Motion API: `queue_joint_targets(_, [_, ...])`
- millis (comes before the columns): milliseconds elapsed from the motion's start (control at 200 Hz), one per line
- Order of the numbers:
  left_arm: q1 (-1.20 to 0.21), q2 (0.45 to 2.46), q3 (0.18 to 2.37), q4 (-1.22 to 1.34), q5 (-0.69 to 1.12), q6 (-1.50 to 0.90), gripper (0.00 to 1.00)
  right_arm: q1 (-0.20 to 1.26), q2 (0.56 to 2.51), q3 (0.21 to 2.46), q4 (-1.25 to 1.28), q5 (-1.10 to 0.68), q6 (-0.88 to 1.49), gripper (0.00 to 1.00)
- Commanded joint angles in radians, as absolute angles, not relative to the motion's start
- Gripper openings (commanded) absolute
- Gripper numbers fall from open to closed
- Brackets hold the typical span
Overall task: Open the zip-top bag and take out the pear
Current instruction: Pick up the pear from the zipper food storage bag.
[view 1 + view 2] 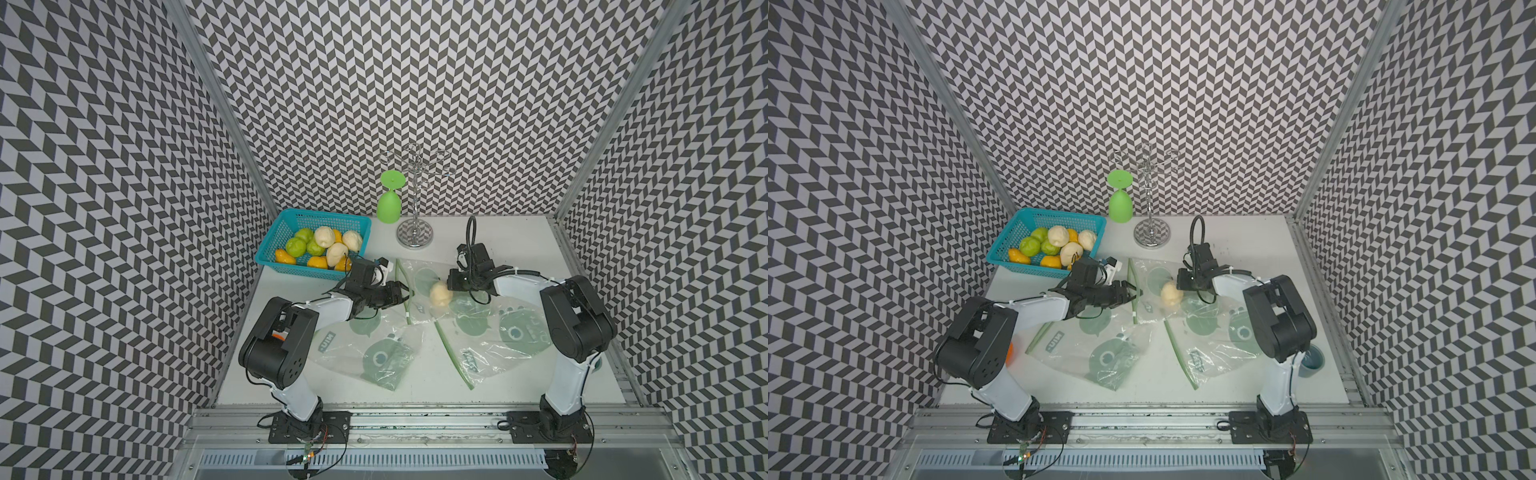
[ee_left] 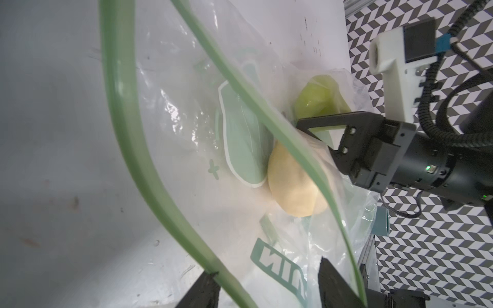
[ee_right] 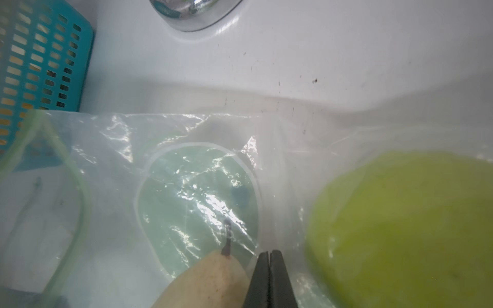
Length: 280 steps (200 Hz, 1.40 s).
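Clear plastic printed with green figures lies flat toward the near edge of the white counter (image 1: 415, 395): a left spare bag (image 1: 374, 353) and a right spare bag (image 1: 490, 340), side by side.

Past them, mid-counter, lies the zip-top bag (image 1: 424, 278) with the pear (image 1: 440, 294) inside it, pale yellow and on its side, its stem showing through the film in the right wrist view (image 3: 208, 280).

The left gripper (image 1: 409, 293) is at the bag's mouth. Its fingers (image 2: 202, 290) stand apart, and the two lips of the green zip strip (image 2: 125, 133) have parted into a loop, each passing close by one finger (nothing is clamped).

The right gripper (image 3: 269, 266) is at the opposite side of the bag, just beside the pear. Its fingers are pressed tight together, and creases in the film run into their tips, so they pinch the bag. A green fruit (image 3: 413, 226) lies under film on the gripper's other side.

In the far left corner a teal basket (image 1: 320, 214) holds green, yellow and pale fruit. At the far edge an inverted green goblet (image 1: 389, 205) is next to a chrome rack (image 1: 414, 237).
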<state>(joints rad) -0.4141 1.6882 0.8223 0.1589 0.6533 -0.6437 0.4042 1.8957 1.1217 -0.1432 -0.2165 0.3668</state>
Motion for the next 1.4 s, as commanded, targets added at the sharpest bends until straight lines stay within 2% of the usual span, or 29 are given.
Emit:
queue_joint_targets(0, [-0.426,1.716,0.804,0.207,0.686,-0.642,0.63,0.425,1.924,1.112,-0.082,-0.245,0.377,0.0])
queue_joint_targets(105, [-0.434,1.719,0.789,0.231,0.68,-0.65,0.68,0.437,1.912,1.114,-0.079,-0.265,0.378,0.0])
queue_joint_targets(230, [-0.442,1.713,0.79,0.221,0.679,-0.644,0.69,0.445,1.886,1.118,-0.094,-0.282,0.363,0.0])
queue_joint_targets(451, [-0.391,1.585,0.712,0.126,0.638,-0.594,0.73,0.438,1.862,1.114,-0.124,-0.258,0.336,0.0])
queue_joint_targets(671, [-0.357,1.509,0.708,0.085,0.642,-0.574,0.72,0.437,1.873,1.092,-0.098,-0.265,0.345,0.0])
queue_joint_targets(756, [-0.357,1.52,0.734,0.081,0.649,-0.569,0.67,0.439,1.874,1.094,-0.103,-0.262,0.34,0.0])
queue_joint_targets(876, [-0.357,1.541,0.767,0.081,0.667,-0.565,0.46,0.439,1.873,1.093,-0.11,-0.253,0.331,0.0])
queue_joint_targets(916, [-0.357,1.547,0.775,0.081,0.671,-0.563,0.42,0.438,1.874,1.092,-0.109,-0.253,0.328,0.0])
queue_joint_targets(1162, [-0.379,1.583,0.824,0.072,0.693,-0.553,0.29,0.438,1.878,1.084,-0.097,-0.261,0.328,0.0])
queue_joint_targets(1397, [-0.4,1.631,0.809,0.082,0.679,-0.551,0.22,0.438,1.877,1.098,-0.098,-0.277,0.334,0.0])
